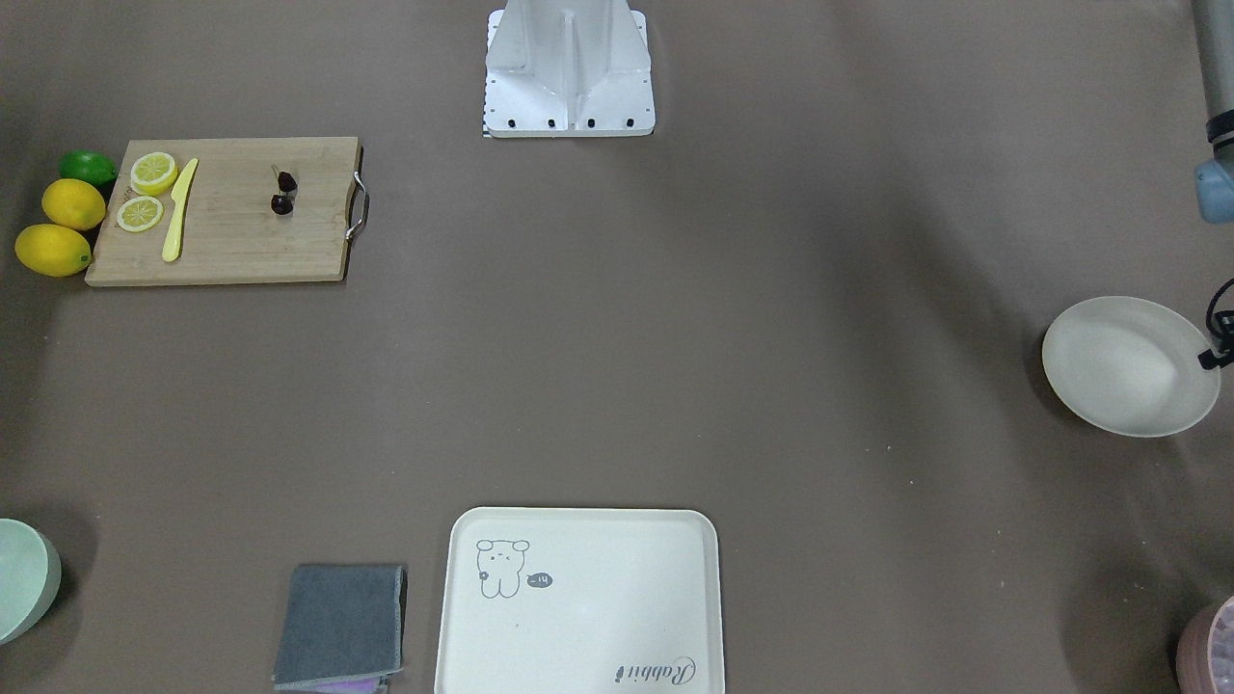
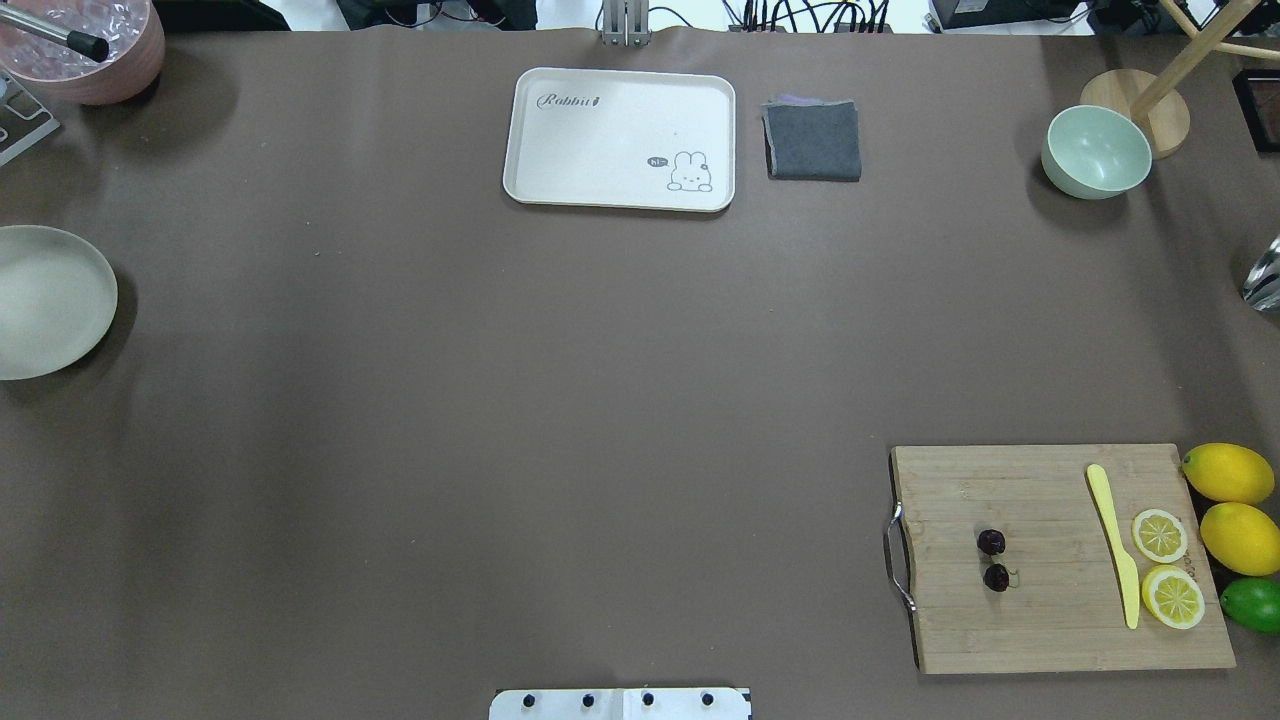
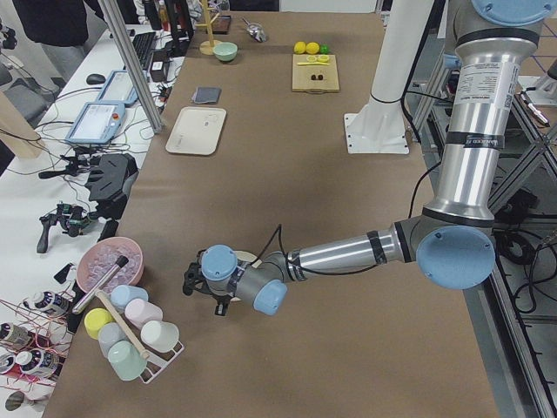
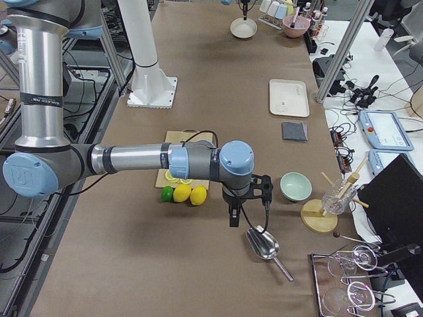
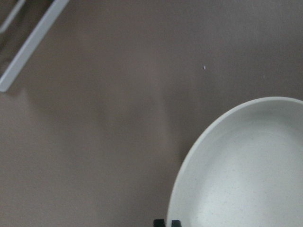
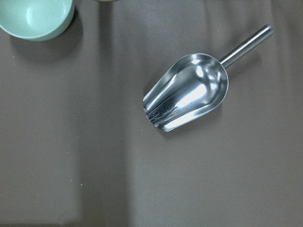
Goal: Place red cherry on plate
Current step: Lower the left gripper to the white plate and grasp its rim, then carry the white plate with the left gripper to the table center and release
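The red cherry (image 1: 282, 193) is a dark maroon pair lying on a wooden cutting board (image 1: 231, 241); the overhead view shows the red cherry (image 2: 993, 558) near the board's handle end. The plate (image 2: 45, 300) is round and cream-white and sits empty at the table's far left edge. My left gripper (image 5: 167, 222) grips the plate (image 5: 246, 165) rim between its two black tips. The near arm in the exterior right view carries my right gripper (image 4: 232, 218) above a steel scoop (image 6: 187, 92), far from the cherries. It is open.
On the board lie a yellow knife (image 2: 1115, 545) and two lemon slices (image 2: 1165, 565); two lemons (image 2: 1235, 505) and a lime (image 2: 1252, 603) sit beside it. A cream tray (image 2: 620, 140), grey cloth (image 2: 813, 140), green bowl (image 2: 1096, 150) and pink bowl (image 2: 85, 45) line the far edge.
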